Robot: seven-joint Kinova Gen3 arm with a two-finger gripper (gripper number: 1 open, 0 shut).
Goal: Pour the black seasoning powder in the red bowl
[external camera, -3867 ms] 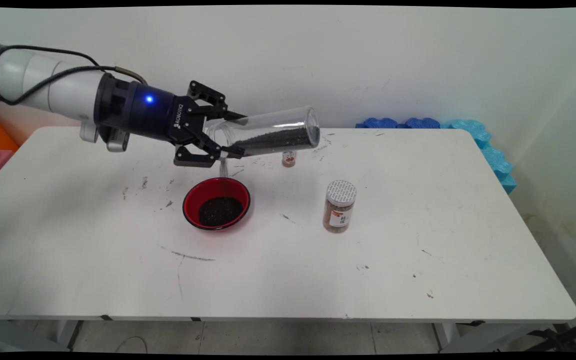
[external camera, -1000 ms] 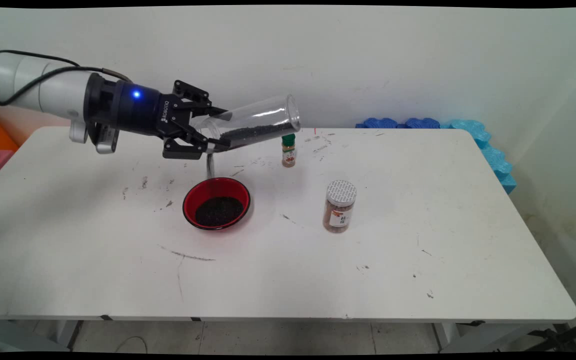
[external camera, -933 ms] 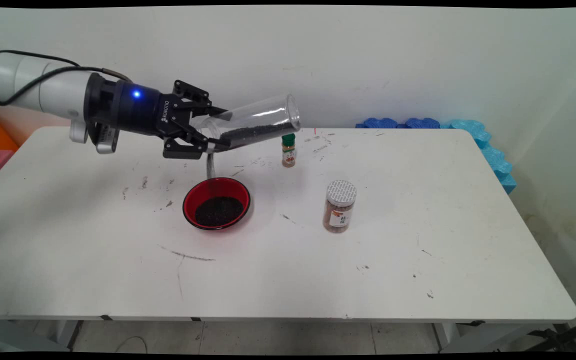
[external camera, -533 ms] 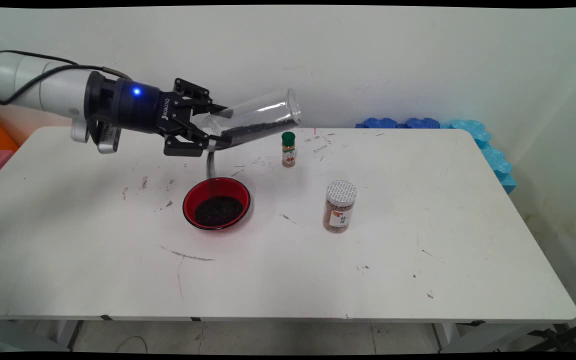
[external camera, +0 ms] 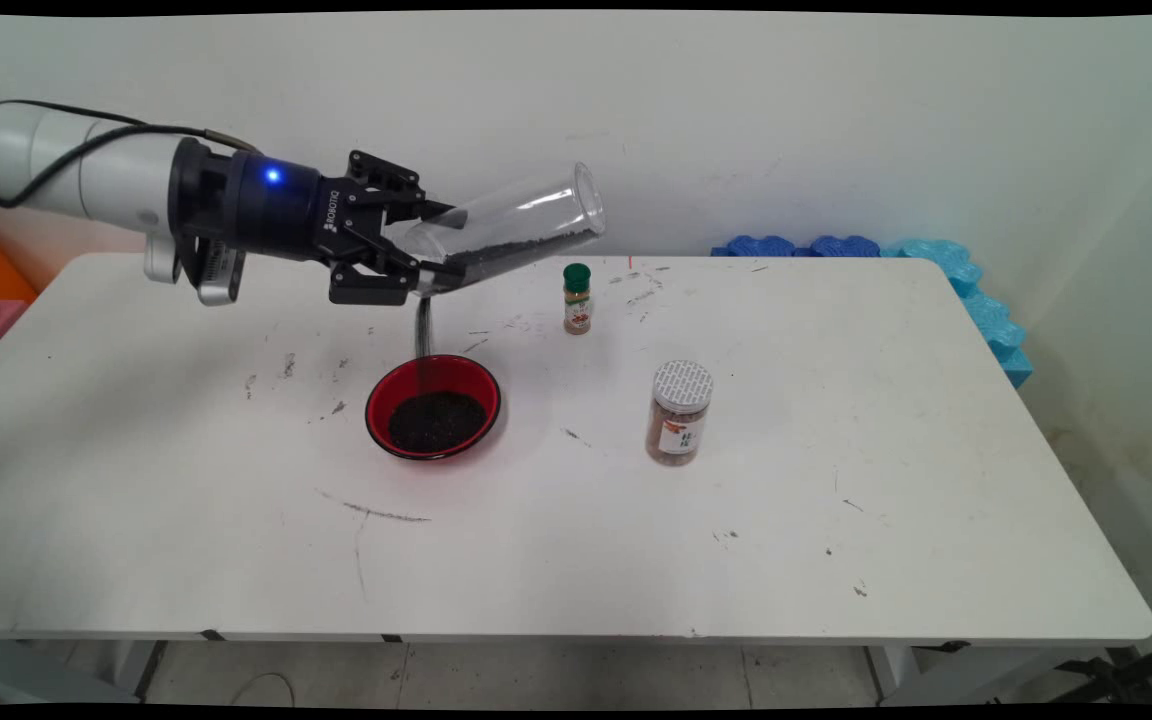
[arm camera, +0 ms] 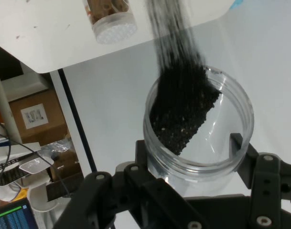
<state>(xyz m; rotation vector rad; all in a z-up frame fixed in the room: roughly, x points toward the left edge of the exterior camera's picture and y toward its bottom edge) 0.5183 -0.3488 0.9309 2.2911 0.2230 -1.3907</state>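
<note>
Gripper (external camera: 433, 249) clamped on clear jar (external camera: 511, 232), held above table's far-left part. Jar tilted steeper than half second ago; dark grains streamed into red bowl (external camera: 433, 407) (pile grown).

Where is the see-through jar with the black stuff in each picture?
Main view: the clear jar is upper left of centre, tilted, held by the end effector above the red bowl.
Hand view: the clear jar fills the lower middle, seen into its open mouth, black grains streaming out.
Shared landmark: the silver-lidded jar, at top left in the hand view.
</note>
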